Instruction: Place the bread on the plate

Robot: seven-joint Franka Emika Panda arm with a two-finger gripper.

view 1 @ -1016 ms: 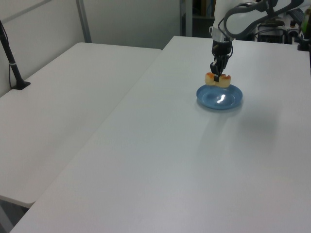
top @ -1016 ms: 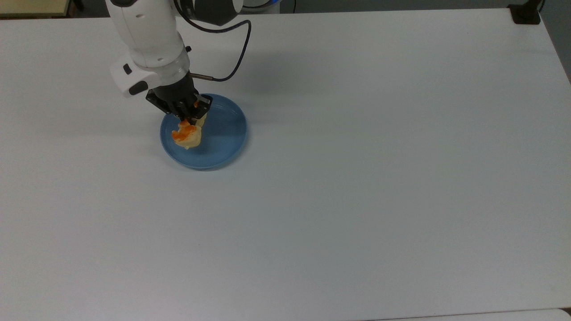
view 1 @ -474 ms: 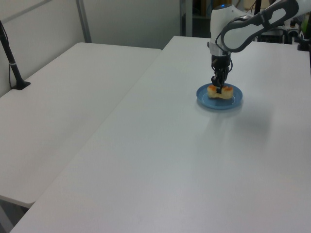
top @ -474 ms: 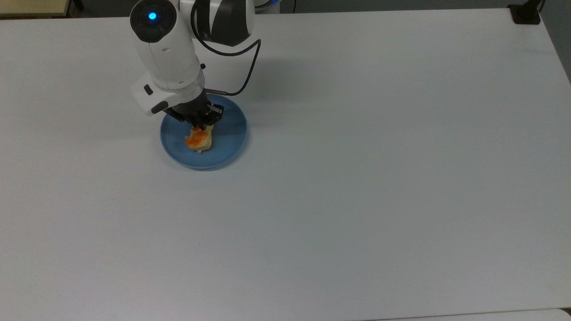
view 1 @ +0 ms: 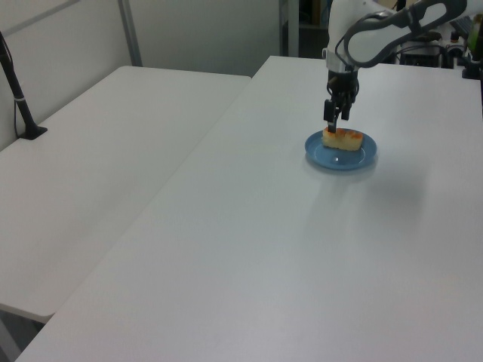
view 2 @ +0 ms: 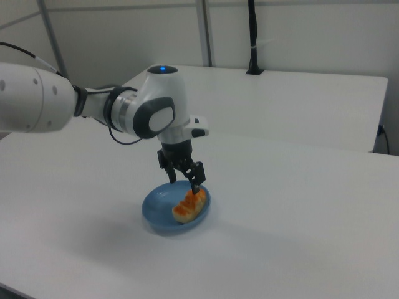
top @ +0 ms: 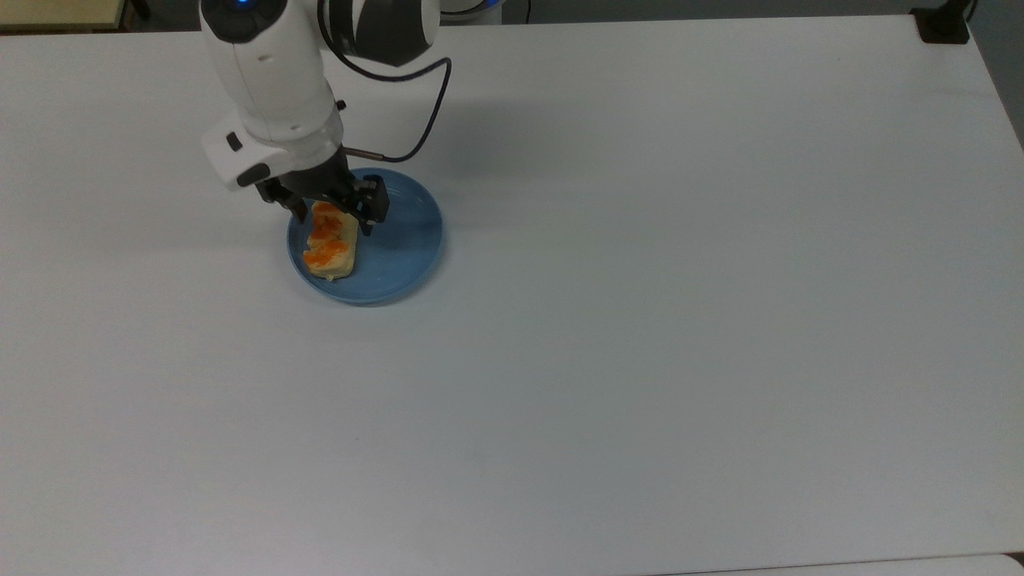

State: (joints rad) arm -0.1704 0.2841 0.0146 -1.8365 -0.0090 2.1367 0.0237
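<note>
You see a glossy blue plate (top: 400, 240), smooth as glazed ceramic or plastic. On it, at its nine o'clock edge, the bread (top: 330, 244) looks soft and matt, its orange patches shiny. The white table (top: 640, 320) is smooth and matt.

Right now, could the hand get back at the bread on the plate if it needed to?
Probably yes. The hand hangs open right above the bread, which lies on the plate, and nothing stands between them.
</note>
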